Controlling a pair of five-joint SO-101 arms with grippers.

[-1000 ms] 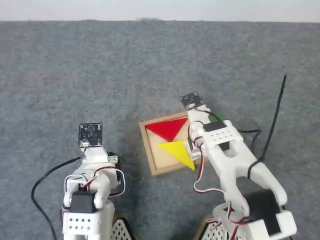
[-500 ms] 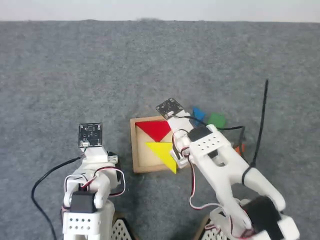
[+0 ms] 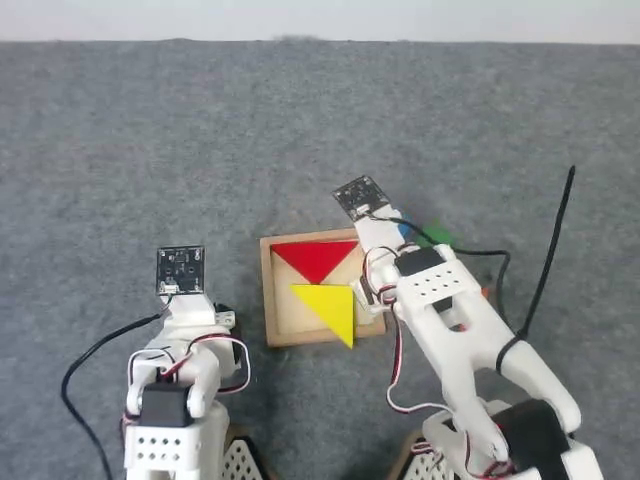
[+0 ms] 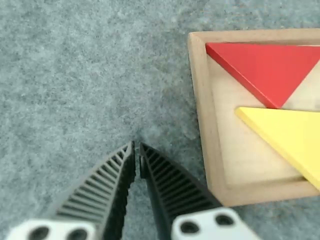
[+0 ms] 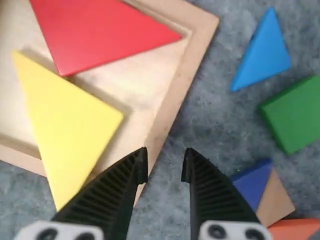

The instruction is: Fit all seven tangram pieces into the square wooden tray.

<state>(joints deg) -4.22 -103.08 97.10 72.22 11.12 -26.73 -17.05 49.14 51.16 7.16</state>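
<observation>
Both fingers of the left gripper (image 4: 137,150) meet, just left of the tray (image 3: 272,300). It holds the red triangle (image 3: 318,258) and the yellow triangle (image 3: 335,305), which overhangs the rim. The right gripper (image 5: 164,160), narrowly parted, hangs at the right rim. Beyond lie the blue triangle (image 5: 262,50) and green square (image 5: 295,112): likely light, stiff, slick, best pinched across opposite edges.

High view: overhead, far, facing down. Wrist views: close, angled downward. All share tray (image 3: 266,292).

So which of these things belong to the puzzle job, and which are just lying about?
Part of the job: square wooden tray; large red triangle; large yellow triangle; light blue triangle; green square; dark blue piece; tan wooden piece; orange piece.
Just lying about: grey felt table cover; black cable.
</observation>
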